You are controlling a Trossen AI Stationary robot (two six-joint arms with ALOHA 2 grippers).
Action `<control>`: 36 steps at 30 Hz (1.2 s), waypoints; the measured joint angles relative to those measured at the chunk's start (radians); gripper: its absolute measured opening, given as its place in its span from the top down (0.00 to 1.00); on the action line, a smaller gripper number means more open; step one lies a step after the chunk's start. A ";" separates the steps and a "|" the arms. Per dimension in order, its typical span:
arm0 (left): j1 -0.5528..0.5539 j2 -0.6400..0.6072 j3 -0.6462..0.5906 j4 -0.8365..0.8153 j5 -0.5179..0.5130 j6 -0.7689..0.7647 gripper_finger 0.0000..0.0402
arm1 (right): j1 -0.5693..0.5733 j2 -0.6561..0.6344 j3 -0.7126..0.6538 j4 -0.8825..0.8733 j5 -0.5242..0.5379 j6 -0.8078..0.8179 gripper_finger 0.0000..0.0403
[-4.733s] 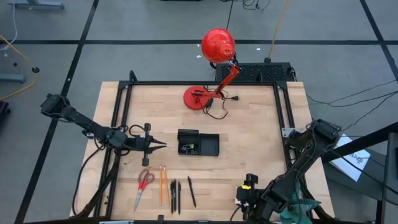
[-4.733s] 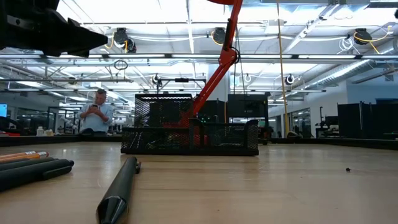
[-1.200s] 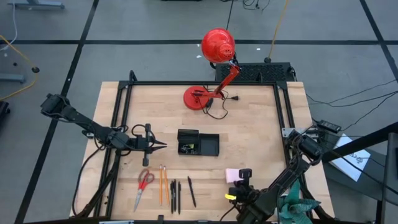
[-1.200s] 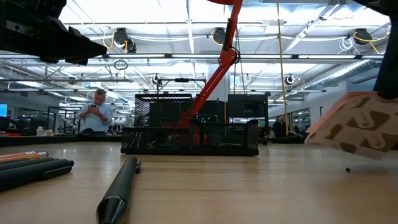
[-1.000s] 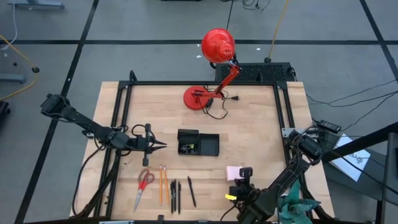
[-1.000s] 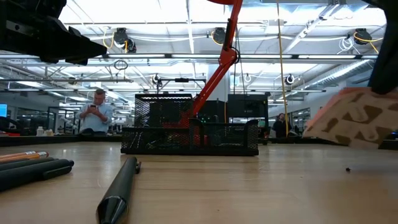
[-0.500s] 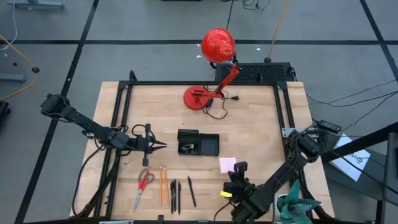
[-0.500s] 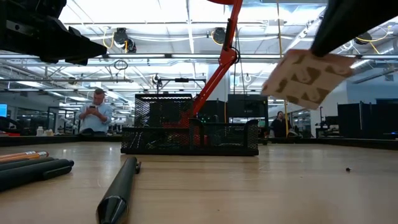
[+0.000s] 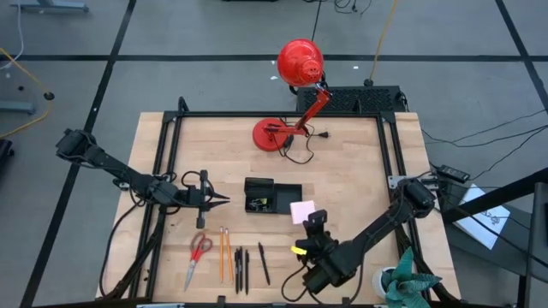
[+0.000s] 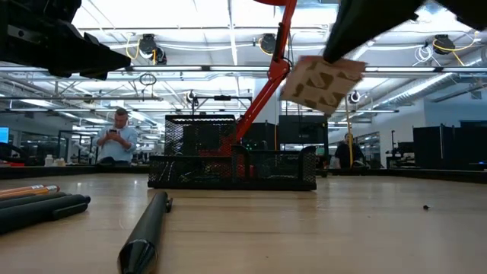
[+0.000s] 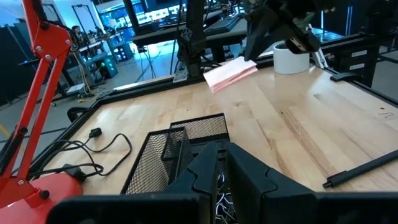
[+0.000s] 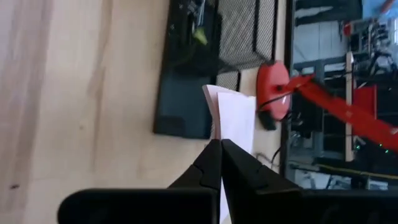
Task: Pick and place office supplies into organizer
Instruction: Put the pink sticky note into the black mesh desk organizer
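Observation:
My right gripper [image 9: 312, 219] is shut on the pink sticky-note pad [image 9: 301, 211] and holds it in the air just right of the black mesh organizer [image 9: 273, 197]. The low view shows the pad [image 10: 321, 82] above the organizer [image 10: 232, 164]. A yellow-green piece [image 12: 199, 36] lies inside the organizer. Near the front edge lie red-handled scissors [image 9: 199, 252], two orange pencils [image 9: 224, 252] and black pens [image 9: 242, 269]. My left gripper [image 9: 221, 198] waits slightly open, left of the organizer, touching nothing. My right gripper pinches the pad's near edge [image 12: 227, 138] between its two fingers. The fingers slant down and come from the table's near right side. The pad sticks out past the fingertips, tilted and lifted clear of the table.
A red desk lamp stands on its base [image 9: 274, 134] at the far middle, its head [image 9: 299, 62] beyond the table's far edge and its cord [image 9: 300, 154] lying loose behind the organizer. Bare wood lies to the right of the organizer. A person [image 10: 118, 138] stands in the room behind.
My right gripper has carried the pad up and toward the table's far left, from the near right area to beside the organizer, rolling its wrist on the way. The pad is now pinched and clear of the table.

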 joint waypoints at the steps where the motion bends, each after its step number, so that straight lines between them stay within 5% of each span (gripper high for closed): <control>1: 0.000 0.000 0.000 0.000 0.000 0.000 0.90 | -0.006 0.000 0.009 0.009 0.011 -0.022 1.00; 10: 0.000 0.000 0.000 -0.003 0.000 0.000 0.90 | -0.092 0.000 0.027 0.183 0.016 -0.276 1.00; 36: 0.000 0.000 0.000 -0.023 0.000 0.007 0.90 | -0.263 -0.001 -0.172 0.452 -0.164 -0.434 1.00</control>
